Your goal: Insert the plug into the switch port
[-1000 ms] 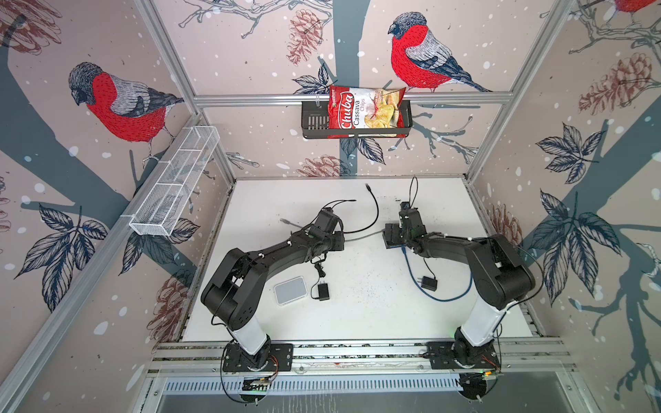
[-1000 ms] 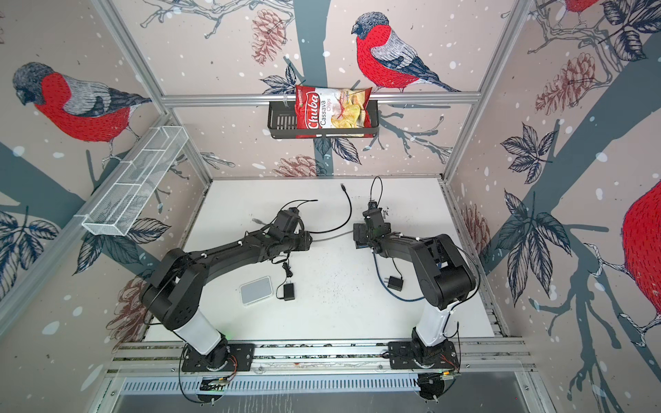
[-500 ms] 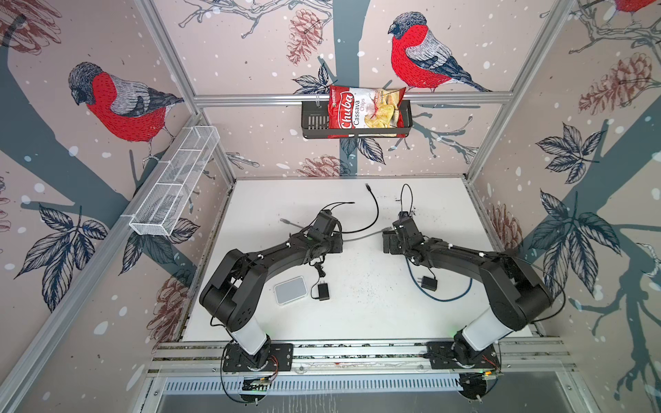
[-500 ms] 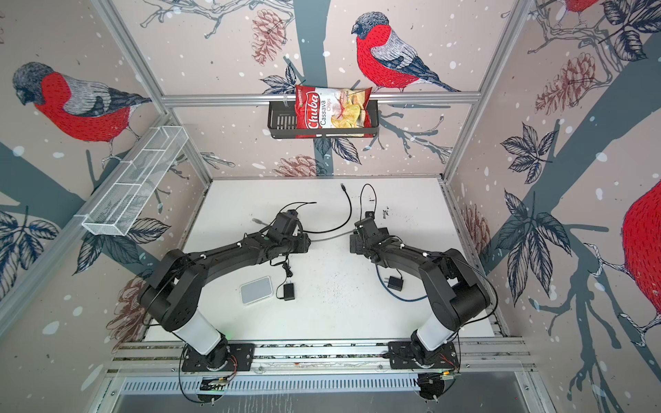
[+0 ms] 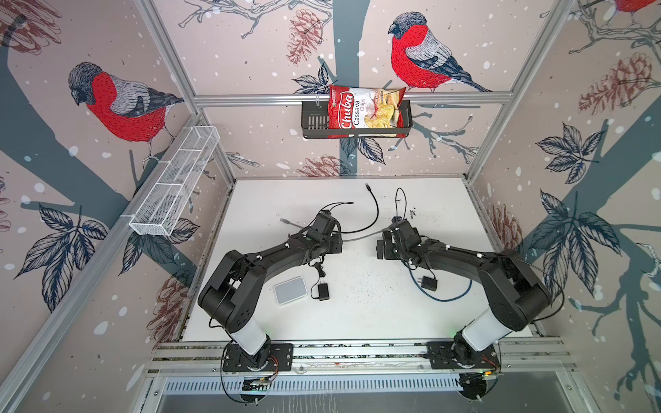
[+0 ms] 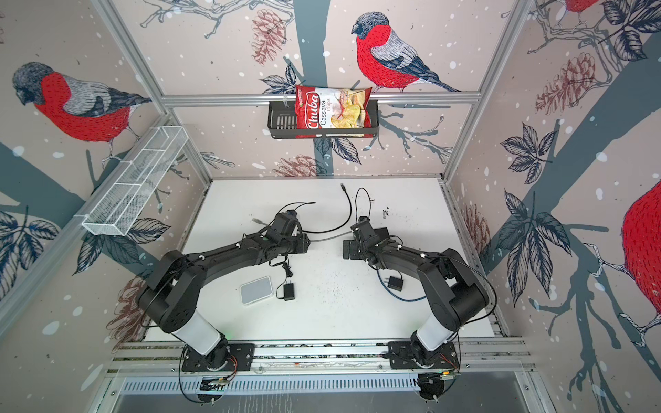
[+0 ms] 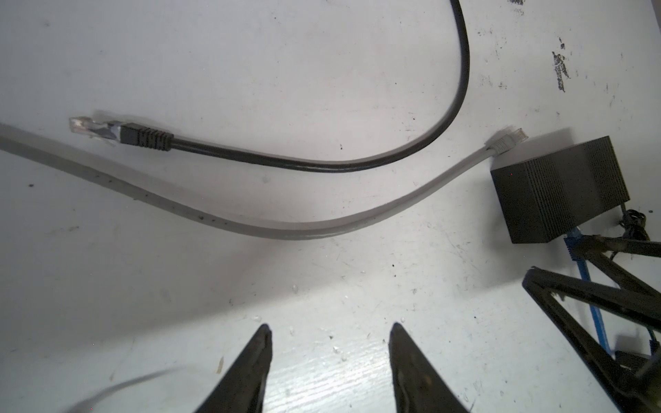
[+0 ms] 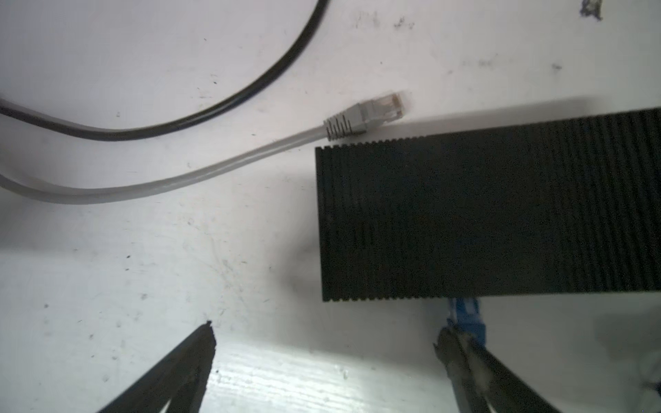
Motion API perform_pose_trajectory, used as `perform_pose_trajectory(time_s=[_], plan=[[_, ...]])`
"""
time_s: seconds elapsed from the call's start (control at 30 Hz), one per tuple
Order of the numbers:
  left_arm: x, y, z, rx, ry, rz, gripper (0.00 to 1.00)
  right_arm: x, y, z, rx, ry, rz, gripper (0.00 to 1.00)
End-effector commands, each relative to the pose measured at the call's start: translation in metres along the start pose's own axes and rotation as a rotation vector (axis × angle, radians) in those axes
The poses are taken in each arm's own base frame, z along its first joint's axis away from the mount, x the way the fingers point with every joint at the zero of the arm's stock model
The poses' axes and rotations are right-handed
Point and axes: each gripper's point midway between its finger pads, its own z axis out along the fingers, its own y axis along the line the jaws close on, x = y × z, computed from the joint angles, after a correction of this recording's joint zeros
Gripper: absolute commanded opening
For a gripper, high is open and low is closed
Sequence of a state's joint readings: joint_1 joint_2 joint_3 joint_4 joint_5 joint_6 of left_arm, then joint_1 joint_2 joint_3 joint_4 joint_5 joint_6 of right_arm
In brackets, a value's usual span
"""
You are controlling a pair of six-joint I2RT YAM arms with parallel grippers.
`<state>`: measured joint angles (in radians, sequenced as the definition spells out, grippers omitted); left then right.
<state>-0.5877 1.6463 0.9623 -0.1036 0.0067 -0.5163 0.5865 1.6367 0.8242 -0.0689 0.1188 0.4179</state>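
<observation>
My arms lie low facing the switch [image 8: 483,214], left end effector [image 7: 329,328] half open, right end effector [image 8: 327,332] wide open, both empty. The right has shifted close beside the switch.

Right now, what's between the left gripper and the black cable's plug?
The grey flat cable crosses between left gripper and black cable's plug; otherwise bare table, per the left wrist view.
</observation>
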Motion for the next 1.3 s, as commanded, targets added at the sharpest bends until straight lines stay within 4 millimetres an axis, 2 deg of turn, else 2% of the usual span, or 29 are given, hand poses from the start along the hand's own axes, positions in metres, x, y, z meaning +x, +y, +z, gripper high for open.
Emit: perform_pose_trajectory(time_s=[0.0, 0.17, 0.33, 0.67, 0.87, 1.03, 1.27], plan=[[-0.003, -0.002, 0.000, 0.010, -0.010, 0.007, 0.53, -0.005, 0.003, 0.006, -0.026, -0.010, 0.017, 1.00], [-0.003, -0.001, 0.000, 0.004, -0.009, 0.008, 0.53, -0.015, -0.010, 0.012, 0.005, -0.040, 0.045, 0.99], [-0.003, -0.002, 0.001, 0.003, -0.003, 0.010, 0.53, -0.037, -0.028, 0.020, 0.014, -0.073, 0.078, 1.00], [-0.006, 0.002, -0.002, -0.023, -0.009, 0.009, 0.53, -0.072, -0.055, 0.051, 0.047, -0.077, 0.074, 0.99], [-0.007, 0.005, -0.004, -0.039, -0.010, 0.010, 0.53, -0.086, -0.070, 0.064, 0.049, -0.074, 0.071, 0.99], [-0.008, 0.010, -0.005, -0.062, -0.013, 0.008, 0.54, -0.091, -0.066, 0.065, 0.020, -0.075, 0.056, 0.99], [-0.012, 0.018, -0.010, -0.086, -0.034, -0.005, 0.58, -0.091, -0.049, 0.046, -0.046, -0.113, 0.052, 0.99]])
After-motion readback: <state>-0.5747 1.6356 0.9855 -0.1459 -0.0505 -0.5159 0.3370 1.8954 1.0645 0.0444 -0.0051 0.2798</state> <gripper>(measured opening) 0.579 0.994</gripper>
